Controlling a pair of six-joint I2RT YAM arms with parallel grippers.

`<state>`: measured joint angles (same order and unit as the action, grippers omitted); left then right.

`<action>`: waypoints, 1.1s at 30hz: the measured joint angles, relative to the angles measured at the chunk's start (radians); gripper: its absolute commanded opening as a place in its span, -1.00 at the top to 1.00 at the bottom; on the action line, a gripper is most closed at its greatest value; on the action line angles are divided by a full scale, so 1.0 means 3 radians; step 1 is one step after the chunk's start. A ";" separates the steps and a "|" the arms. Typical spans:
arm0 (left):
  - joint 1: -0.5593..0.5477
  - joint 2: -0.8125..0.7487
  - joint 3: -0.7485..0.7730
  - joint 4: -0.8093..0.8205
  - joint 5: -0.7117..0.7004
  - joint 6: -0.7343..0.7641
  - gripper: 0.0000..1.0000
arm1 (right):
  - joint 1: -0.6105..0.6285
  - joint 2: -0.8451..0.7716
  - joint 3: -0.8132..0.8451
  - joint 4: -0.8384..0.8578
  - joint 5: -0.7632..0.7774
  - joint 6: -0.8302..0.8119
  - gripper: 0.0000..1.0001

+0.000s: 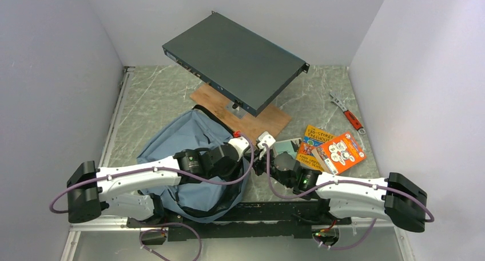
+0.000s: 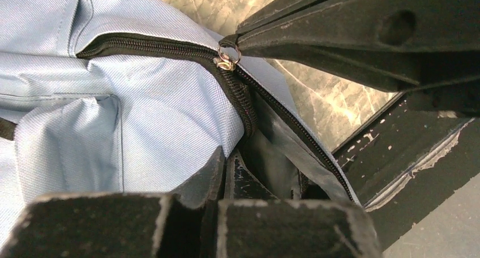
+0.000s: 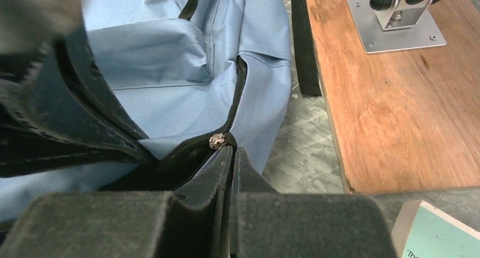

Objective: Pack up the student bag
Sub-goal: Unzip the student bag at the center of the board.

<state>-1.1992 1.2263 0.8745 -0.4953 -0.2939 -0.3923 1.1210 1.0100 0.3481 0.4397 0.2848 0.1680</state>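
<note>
Two robot arms meet at the mouth of a light blue-grey student bag (image 1: pixel 171 143), which lies slumped on the marbled surface (image 1: pixel 154 95) beneath the left arm. The left gripper (image 2: pixel 222 156) has its fingers pressed together on the edge of the bag's opening, where pale fabric and dark lining run in between the tips. Just beside it, the right gripper (image 3: pixel 231 154) is likewise closed, pinching the small metal zipper pull (image 3: pixel 217 140) at its very tips; in the left wrist view the pull's ring shows at the point of those fingers. The black zipper line runs away from the right gripper up over the bag's front panel and, on the left gripper's side, gapes onto the dark interior. Beyond both grippers lies a wooden board (image 3: pixel 396 99) carrying a metal bracket (image 3: pixel 396 14), with a black strap (image 3: pixel 305 43) trailing along the board's near edge. A dark flat metal box (image 1: pixel 234 58) sits tilted above the board, beyond both grippers. Right of the right gripper lie a teal book (image 1: pixel 289 145), then a yellow book (image 1: pixel 311 139) overlapped by an orange one (image 1: pixel 343 151), and farther off a red-handled wrench (image 1: pixel 347 113).
</note>
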 measured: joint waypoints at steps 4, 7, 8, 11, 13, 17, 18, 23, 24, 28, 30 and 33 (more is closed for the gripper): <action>0.0001 -0.0196 -0.0043 -0.0027 0.0078 0.0111 1.00 | 0.0017 0.0084 0.0020 0.0005 0.0107 -0.0009 1.00; 0.0001 -0.0462 -0.0125 -0.0029 0.0228 0.0153 1.00 | 0.0033 0.0225 0.0084 0.0025 0.0195 -0.0015 1.00; 0.0001 -0.0529 -0.0142 -0.0033 0.0267 0.0161 1.00 | 0.0037 0.0272 0.0103 0.0051 0.0219 -0.0028 1.00; 0.0015 -0.0684 -0.0203 -0.0033 0.0365 0.0189 1.00 | 0.0058 0.0411 0.0182 0.0123 0.0257 -0.0079 1.00; 0.0024 -0.0746 -0.0248 -0.0031 0.0409 0.0193 1.00 | 0.0064 0.0515 0.0258 0.0151 0.0263 -0.0127 1.00; 0.0048 -0.0837 -0.0338 0.0010 0.0445 0.0193 1.00 | 0.0069 0.0776 0.0389 0.0225 0.0271 -0.0211 1.00; 0.0055 -0.0868 -0.0366 0.0019 0.0448 0.0193 1.00 | 0.0070 0.0857 0.0435 0.0238 0.0271 -0.0223 1.00; 0.0103 -0.1054 -0.0474 0.0057 0.0429 0.0195 1.00 | 0.0071 0.1211 0.0687 0.0301 0.0282 -0.0235 1.00; 0.0109 -0.1090 -0.0491 0.0064 0.0416 0.0195 1.00 | 0.0071 0.1249 0.0720 0.0312 0.0285 -0.0233 1.00; 0.0135 -0.1188 -0.0526 0.0067 0.0351 0.0196 1.00 | 0.0071 0.1352 0.0824 0.0350 0.0312 -0.0223 1.00; 0.0169 -0.1214 -0.0528 0.0067 0.0351 0.0193 1.00 | 0.0071 0.1356 0.0837 0.0357 0.0326 -0.0221 0.90; 0.0277 -0.1269 -0.0528 0.0067 0.0421 0.0181 1.00 | 0.0058 0.1329 0.0839 0.0342 0.0326 -0.0198 0.43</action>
<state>-1.1160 0.8455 0.7162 -0.4751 -0.1677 -0.3382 1.1385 1.4086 0.5999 0.5423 0.3824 0.1085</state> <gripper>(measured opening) 0.010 0.082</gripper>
